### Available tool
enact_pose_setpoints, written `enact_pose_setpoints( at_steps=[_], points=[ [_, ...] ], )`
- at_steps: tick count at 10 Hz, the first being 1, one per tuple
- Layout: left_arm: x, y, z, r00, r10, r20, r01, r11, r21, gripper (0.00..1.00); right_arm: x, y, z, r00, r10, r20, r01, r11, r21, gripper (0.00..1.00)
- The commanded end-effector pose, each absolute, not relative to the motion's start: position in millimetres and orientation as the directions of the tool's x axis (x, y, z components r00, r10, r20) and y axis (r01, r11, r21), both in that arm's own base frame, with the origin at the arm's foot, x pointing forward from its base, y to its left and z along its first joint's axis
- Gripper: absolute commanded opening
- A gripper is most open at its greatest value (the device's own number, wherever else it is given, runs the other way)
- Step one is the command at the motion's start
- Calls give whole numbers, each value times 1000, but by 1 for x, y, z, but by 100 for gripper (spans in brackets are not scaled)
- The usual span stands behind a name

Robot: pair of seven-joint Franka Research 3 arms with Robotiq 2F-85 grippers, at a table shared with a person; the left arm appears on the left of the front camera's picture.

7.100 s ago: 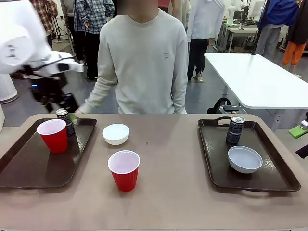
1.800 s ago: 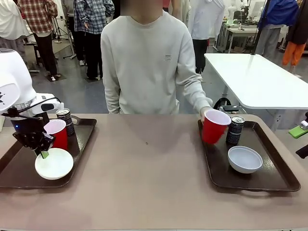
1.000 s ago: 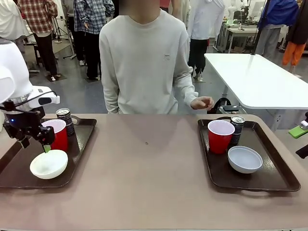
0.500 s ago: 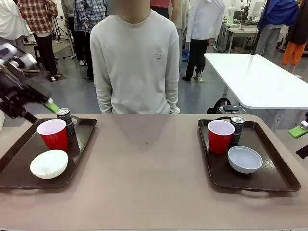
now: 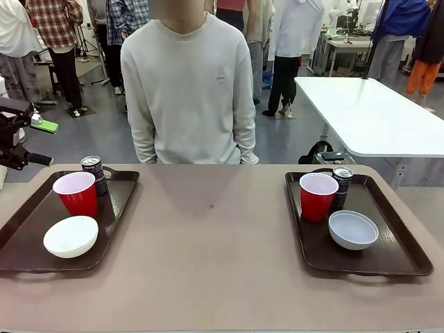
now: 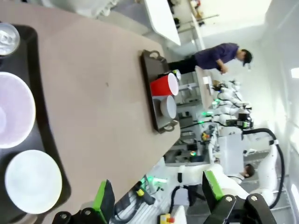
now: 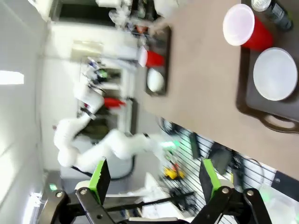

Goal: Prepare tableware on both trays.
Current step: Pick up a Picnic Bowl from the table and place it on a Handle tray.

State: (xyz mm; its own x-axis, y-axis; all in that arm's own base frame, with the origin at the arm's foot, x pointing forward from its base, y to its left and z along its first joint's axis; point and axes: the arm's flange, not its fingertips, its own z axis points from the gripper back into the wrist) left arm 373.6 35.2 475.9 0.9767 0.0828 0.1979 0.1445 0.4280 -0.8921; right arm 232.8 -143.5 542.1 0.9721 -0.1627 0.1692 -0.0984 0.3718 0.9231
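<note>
Left tray: you now have a white bowl at its near edge; red cup and can stand upright toward the far edge.
Right tray: bowl near, cup and can upright behind; both sets look complete.
Left gripper: has let go, jaws wide, lifted clear.
Right gripper: wide, empty.

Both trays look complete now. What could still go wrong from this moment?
1. The left tray's red cup stands close against the can; a nudge may topple either.
2. The right tray's bowl sits right beside its cup; lifting one may disturb the other.
3. The open left gripper hangs near the left tray's far end.
</note>
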Motion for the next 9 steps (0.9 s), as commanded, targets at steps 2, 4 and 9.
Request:
enact_pose_setpoints(
  at_steps=[2,4,9],
  points=[
    [384,53,475,977,166,132,56,398,-916,100,234,-150,508,987,-162,18,36,321,946,100],
    [370,75,484,969,213,127,30,405,-914,100,238,-148,500,996,-58,-71,88,387,918,100],
    [370,89,483,963,230,140,35,407,-913,100,243,-142,489,993,-91,-82,110,369,923,100]
  ],
)
